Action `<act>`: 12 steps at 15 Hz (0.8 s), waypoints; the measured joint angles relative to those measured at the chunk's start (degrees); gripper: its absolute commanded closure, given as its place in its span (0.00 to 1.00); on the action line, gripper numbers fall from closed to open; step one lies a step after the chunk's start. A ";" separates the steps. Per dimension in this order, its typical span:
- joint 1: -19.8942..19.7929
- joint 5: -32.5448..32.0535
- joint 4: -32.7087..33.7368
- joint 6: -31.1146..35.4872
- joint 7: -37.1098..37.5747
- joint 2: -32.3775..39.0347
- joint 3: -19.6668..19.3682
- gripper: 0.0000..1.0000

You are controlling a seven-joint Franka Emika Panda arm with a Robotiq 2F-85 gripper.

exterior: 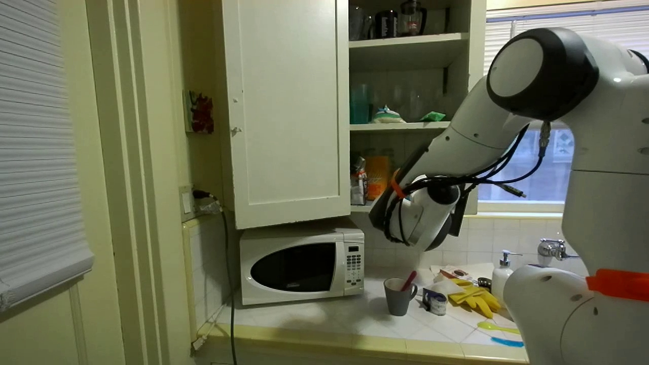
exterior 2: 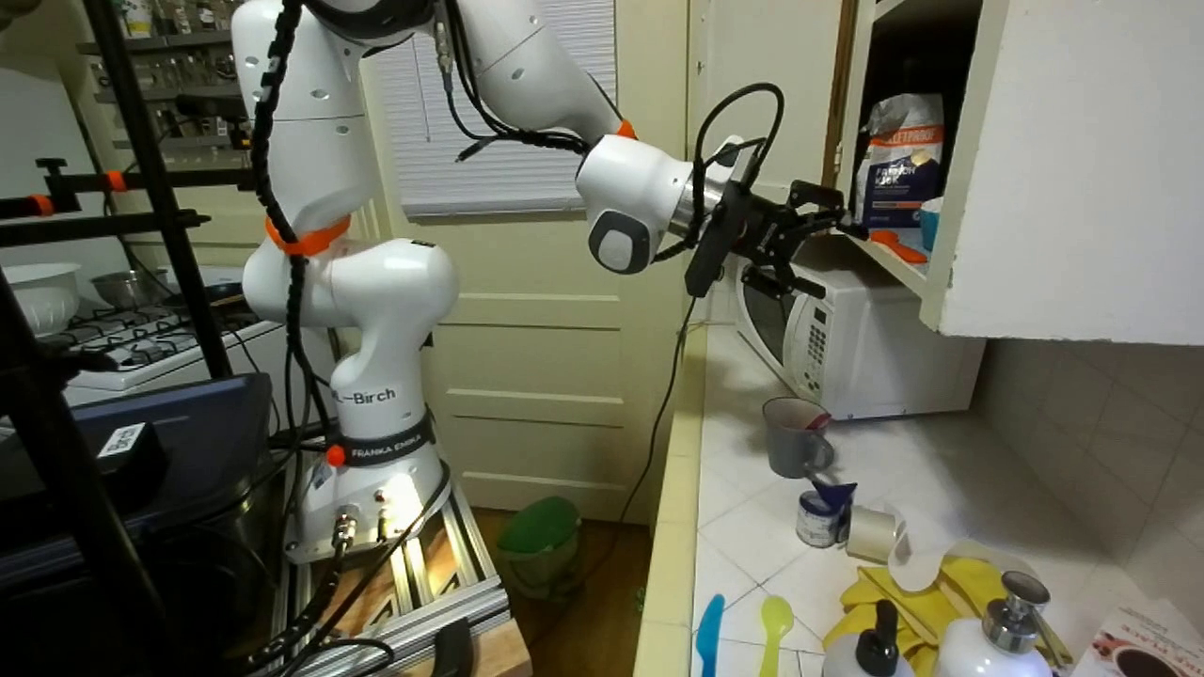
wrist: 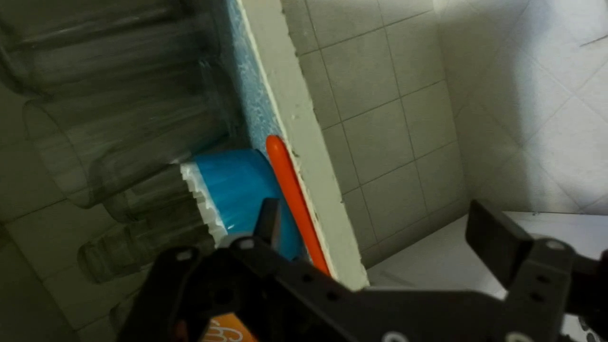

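Orange utensil (wrist: 298,204): 1, along shelf edge (wrist: 304,142) | blue container (wrist: 242,185): 1, beside it | hand (wrist: 374,219): 1, jaws apart

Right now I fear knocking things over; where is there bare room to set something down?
The white tiled counter is bare between the boxy white microwave, tiled back wall and cylindrical pale roll, and along the microwave's front. Crowded: around the crumpled yellow gloves, and the painted shelf by the open black gripper, with its slim orange-red utensil and blue object.
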 measured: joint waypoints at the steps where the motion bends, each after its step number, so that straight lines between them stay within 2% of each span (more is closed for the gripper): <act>1: -0.46 0.00 0.35 -1.53 -0.33 -0.62 0.09 0.00; 6: -3.69 0.12 2.68 -6.35 -2.80 -2.54 1.57 0.00; 12: -7.99 0.42 3.47 -8.04 -5.87 -3.91 6.28 0.00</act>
